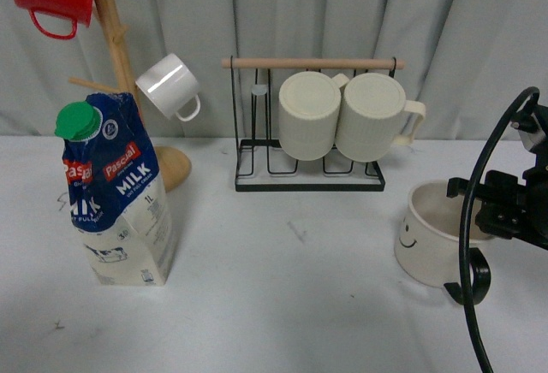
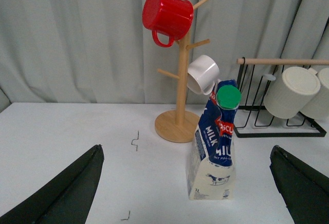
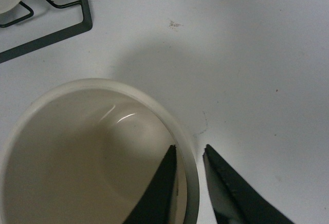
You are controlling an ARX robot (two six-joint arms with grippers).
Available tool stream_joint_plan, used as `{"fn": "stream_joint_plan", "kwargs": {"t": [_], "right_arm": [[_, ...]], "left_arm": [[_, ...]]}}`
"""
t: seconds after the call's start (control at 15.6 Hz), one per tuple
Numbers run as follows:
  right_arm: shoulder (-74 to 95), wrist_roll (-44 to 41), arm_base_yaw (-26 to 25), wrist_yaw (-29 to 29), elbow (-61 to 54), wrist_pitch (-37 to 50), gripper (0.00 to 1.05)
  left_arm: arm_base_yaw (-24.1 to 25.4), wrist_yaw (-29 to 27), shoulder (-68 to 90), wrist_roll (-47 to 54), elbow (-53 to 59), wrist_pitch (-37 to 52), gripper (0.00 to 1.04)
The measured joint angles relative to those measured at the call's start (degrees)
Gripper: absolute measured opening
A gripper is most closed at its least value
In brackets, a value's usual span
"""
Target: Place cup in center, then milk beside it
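The cup (image 1: pixel 428 251) stands upright near the right edge of the counter, not yet at the centre. The right gripper (image 3: pixel 189 151) straddles its wall, one finger inside and one outside, jaws set narrow. A rim grip suits so wide a mug. Firm contact cannot be confirmed.

The milk (image 1: pixel 120 202) stands near the left edge, untouched, since the cup goes first. The left gripper (image 2: pixel 186 149) hangs spread wide, facing the carton.
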State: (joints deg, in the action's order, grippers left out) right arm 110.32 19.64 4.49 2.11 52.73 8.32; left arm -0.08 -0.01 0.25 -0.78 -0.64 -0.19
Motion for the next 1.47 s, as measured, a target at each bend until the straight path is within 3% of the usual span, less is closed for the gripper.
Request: {"fn": "stream_joint_plan", "kwargs": {"t": [0.13,0.51,0.83,1.09,1.47], "right_arm": [[-1.4,-0.2,0.2,-0.2,-0.5,-0.1,0.04],[-5.8,3.2,7.5,-1.7,0.4,-2.7,0.03],[-0.8,8.2,15.1,2.5,10.5,-10.3,0.03],[2.4,9.5,16.5,6.4,15.1,-14.3,0.03],[5.2,11.9,18.0,7.6,15.2,-13.7,0.03]], "left_arm": [[0.0,0.0,0.0,0.0,0.0,0.0,0.98],[0.0,0.0,0.0,0.0,0.0,0.0,0.98],[0.0,0.0,0.0,0.0,0.0,0.0,0.98],[0.0,0.0,0.0,0.0,0.0,0.0,0.98],[0.0,0.0,0.0,0.0,0.0,0.0,0.98]]}}
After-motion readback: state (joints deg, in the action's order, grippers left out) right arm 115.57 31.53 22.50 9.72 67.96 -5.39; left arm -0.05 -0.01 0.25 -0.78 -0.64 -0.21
